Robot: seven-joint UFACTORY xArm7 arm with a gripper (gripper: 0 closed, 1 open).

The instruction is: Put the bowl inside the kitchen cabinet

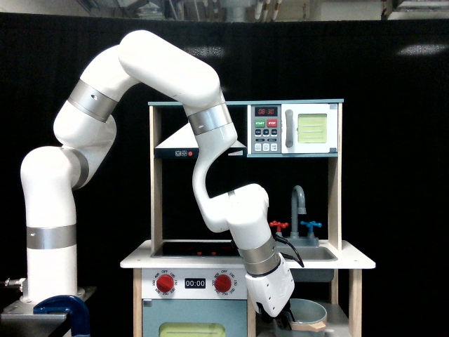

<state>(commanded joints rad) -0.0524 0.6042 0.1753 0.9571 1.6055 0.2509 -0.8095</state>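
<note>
My gripper (286, 321) sits low in the kitchen cabinet (337, 317), under the sink end of the counter, and its fingers are clamped on the near rim of the bowl (309, 314). I judge the hold from the contact, since the fingertips themselves are hidden. The bowl hangs just above the shelf floor, near its front edge. It looks rigid, light and smooth, so 1 pinch across the rim should do, though it may tip.

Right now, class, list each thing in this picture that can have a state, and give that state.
Round grey-blue bowl with tan rim: low in the doorless cabinet compartment, at the pincer.
Pincer: beside the bowl, grip hidden.
Microwave door: closed.
Microwave display: lit.
</note>
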